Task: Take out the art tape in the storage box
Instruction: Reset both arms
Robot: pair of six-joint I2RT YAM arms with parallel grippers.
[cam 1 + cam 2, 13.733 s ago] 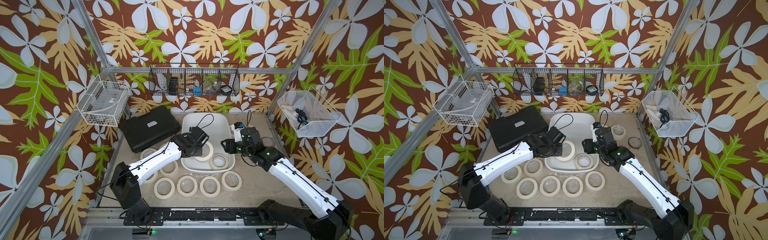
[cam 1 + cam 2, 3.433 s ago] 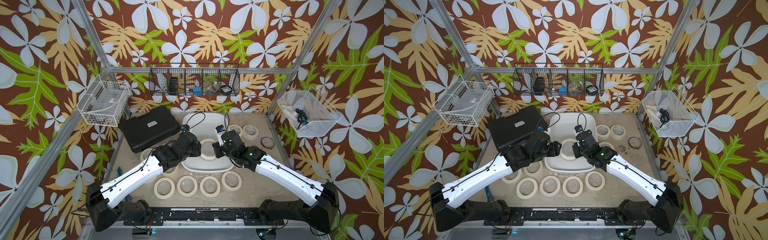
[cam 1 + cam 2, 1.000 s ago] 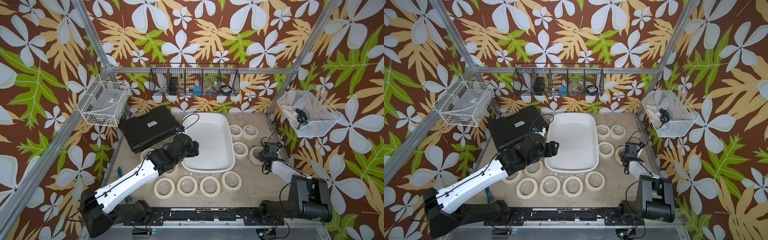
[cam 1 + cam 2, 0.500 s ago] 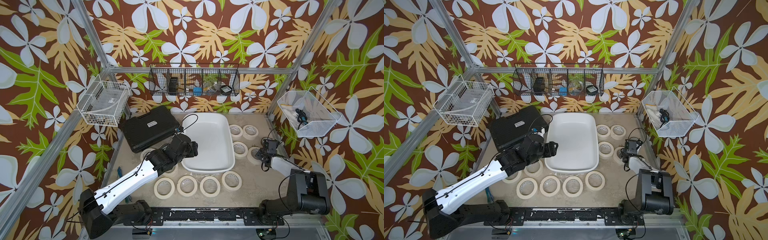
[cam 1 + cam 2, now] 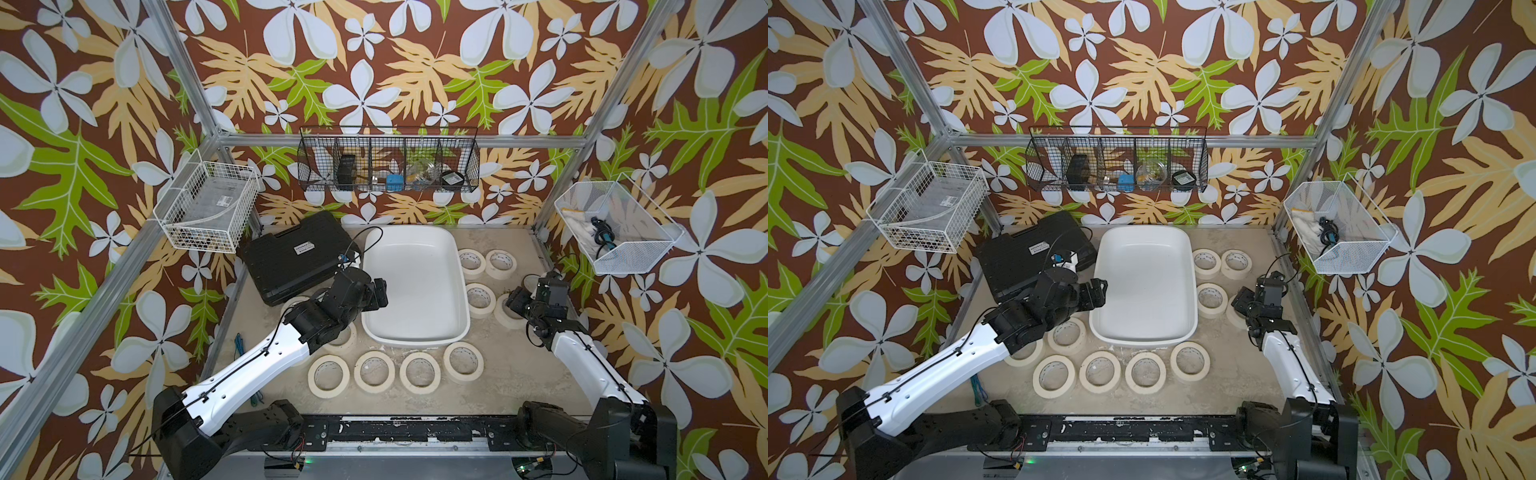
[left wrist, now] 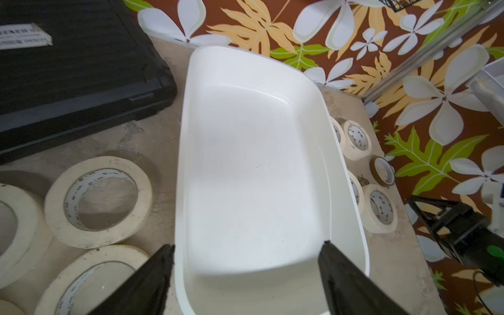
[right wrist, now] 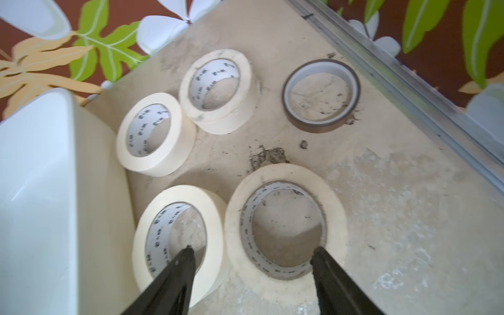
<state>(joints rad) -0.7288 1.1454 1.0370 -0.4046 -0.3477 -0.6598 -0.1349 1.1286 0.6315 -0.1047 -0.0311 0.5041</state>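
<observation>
Since a second ago the right fingers point(image 7: 174, 281) have spread and let go: the last roll of art tape point(image 7: 286, 173) lies flat on the desk point(image 7: 395, 204) beneath them, held by nothing. Beside the box the left fingers point(image 6: 147, 283) have widened as well and stand released, one tip just outside the wall of the storage box point(image 6: 245, 163), its partner over the bare floor inside. Both top views show no roll left in the box; every roll I can see lies on the desk around it, so the emptying looks done and the step in hand is a clean withdrawal. One right tip hangs over the hole of the released roll and its partner over the neighbouring roll, so I would lift straight up before swinging away, lest a tip drag either ring. Likewise the left fingers should rise clear of the wall between them rather than pull sideways and shift the box. The right wrist view shows a thin brown ring point(image 7: 319, 126) beyond the right fingers, apart from the cream rolls; in the top views the right wrist seems to hide it, though I cannot be sure.
</observation>
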